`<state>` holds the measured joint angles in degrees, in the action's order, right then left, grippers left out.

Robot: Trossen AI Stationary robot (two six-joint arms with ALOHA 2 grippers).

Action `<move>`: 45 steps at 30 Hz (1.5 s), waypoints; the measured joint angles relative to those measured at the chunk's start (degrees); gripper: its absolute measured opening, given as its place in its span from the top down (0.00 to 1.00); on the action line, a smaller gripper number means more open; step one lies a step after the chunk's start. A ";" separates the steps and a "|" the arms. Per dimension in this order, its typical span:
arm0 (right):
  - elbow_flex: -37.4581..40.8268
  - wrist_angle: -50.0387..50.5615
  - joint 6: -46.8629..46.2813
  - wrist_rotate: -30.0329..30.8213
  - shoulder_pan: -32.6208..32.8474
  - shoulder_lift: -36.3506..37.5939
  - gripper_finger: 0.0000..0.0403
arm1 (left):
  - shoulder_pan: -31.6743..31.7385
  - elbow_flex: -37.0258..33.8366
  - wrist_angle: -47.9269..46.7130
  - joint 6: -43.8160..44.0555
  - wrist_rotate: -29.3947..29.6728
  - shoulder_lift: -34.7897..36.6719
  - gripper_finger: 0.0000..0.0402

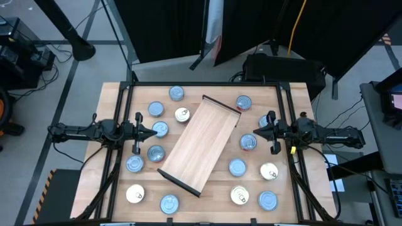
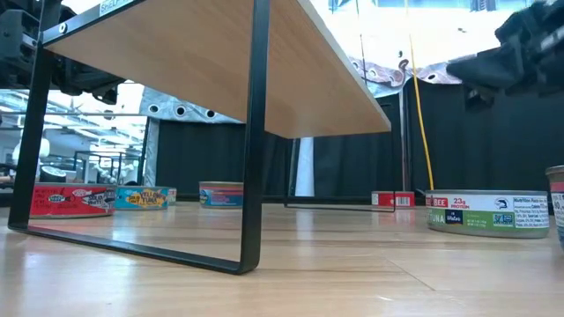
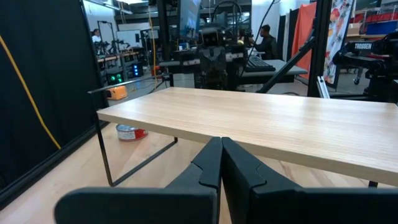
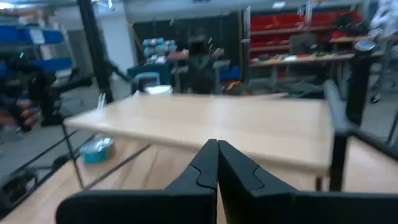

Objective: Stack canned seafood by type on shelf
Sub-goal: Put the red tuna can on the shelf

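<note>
The shelf (image 1: 202, 144) is set diagonally across the middle of the desk (image 1: 110, 113), raised on its dark end rails. The tins (image 1: 237, 167) are scattered flat on the desk around it, some on the left, the others on the right; none is seen on the shelf. The left tool (image 1: 154, 131) is held beside the shelf's left edge with fingers pressed together, empty. The right tool (image 1: 254, 132) is likewise closed and empty, opposite, at the shelf's right.
</note>
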<state>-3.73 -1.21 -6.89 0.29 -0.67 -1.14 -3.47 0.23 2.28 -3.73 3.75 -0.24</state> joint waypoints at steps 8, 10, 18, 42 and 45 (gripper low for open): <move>-20.95 8.43 2.45 2.92 0.00 -7.70 1.00 | 0.01 0.02 0.00 0.05 0.00 -0.01 0.97; -29.39 13.51 3.35 3.08 0.00 -11.96 1.00 | 0.00 0.00 0.00 0.14 0.00 0.01 0.97; -62.41 38.99 3.24 11.53 -0.02 -33.28 1.00 | 0.02 0.00 0.31 0.17 0.33 0.01 0.97; -43.45 53.72 -34.07 10.95 8.87 -48.43 1.00 | 0.01 3.08 -0.12 1.88 8.43 -0.05 0.97; -43.34 53.68 -36.03 9.95 10.12 -51.64 1.00 | 0.01 4.04 -0.41 1.90 8.45 -0.07 0.97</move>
<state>-47.07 52.47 -42.93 10.24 9.45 -52.78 -3.46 4.27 1.88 -1.83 12.20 -0.32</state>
